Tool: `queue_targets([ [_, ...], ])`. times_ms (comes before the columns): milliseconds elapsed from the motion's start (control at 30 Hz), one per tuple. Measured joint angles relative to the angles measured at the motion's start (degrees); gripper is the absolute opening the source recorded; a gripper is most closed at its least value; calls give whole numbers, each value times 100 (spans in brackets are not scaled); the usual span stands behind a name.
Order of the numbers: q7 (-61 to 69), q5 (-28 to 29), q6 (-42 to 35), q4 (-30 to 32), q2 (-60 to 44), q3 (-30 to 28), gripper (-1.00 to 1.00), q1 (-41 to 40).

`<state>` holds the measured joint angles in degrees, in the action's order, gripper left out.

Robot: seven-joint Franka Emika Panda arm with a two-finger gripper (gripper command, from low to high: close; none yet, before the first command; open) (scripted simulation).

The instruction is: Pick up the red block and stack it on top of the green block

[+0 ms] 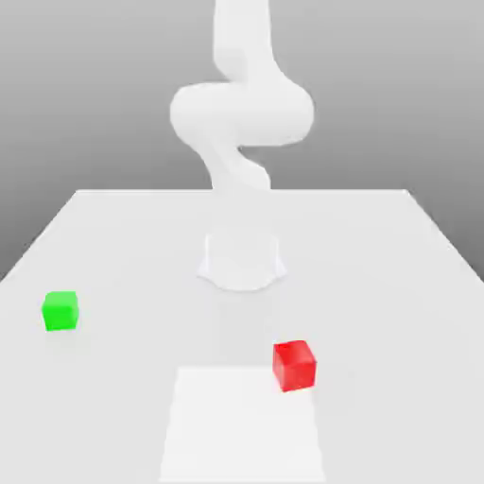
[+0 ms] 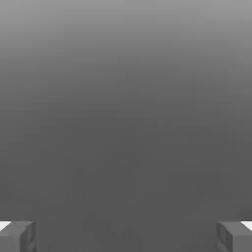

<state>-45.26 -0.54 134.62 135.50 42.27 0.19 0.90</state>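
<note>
- The red block (image 1: 294, 366) sits on the white table (image 1: 397, 284), toward the near side and a little to the exterior view's right of the middle. It rests flat and upright, touching nothing else.
- Its near lower corner sits right at the far right corner of a paler square patch (image 1: 241, 425) marked on the tabletop — whether it overlaps that patch cannot be told.
- The green block (image 1: 60, 311) rests on the same table, well apart from the red one, out by the exterior view's left edge and slightly farther back.
- The white arm (image 1: 241, 113) rises from its round base (image 1: 242, 260) in the middle of the table, behind both blocks, and bends back on itself above.
- In the hand view the gripper (image 2: 126, 237) stands spread wide — one grey fingertip (image 2: 17, 236) and the other sit at opposite edges, with only plain grey surface between them. It holds nothing.
</note>
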Motion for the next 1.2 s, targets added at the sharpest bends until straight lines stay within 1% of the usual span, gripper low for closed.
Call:
queue_targets([
  [367,241,-183,1502,1941,-1923,202,0,510],
  [533,289,-174,2327,2903,-3017,383,0,722],
  [600,213,-50,2892,3105,-3763,443,0,756],
  [667,120,96,3334,3121,-4312,421,0,793],
  [767,-42,317,3894,3055,-4975,216,0,935],
  [800,-73,356,4067,3029,-5176,143,-100,1000],
  [1033,-97,385,4108,3024,-5223,124,-100,1014],
  [1200,109,103,3346,3150,-4335,257,-100,961],
])
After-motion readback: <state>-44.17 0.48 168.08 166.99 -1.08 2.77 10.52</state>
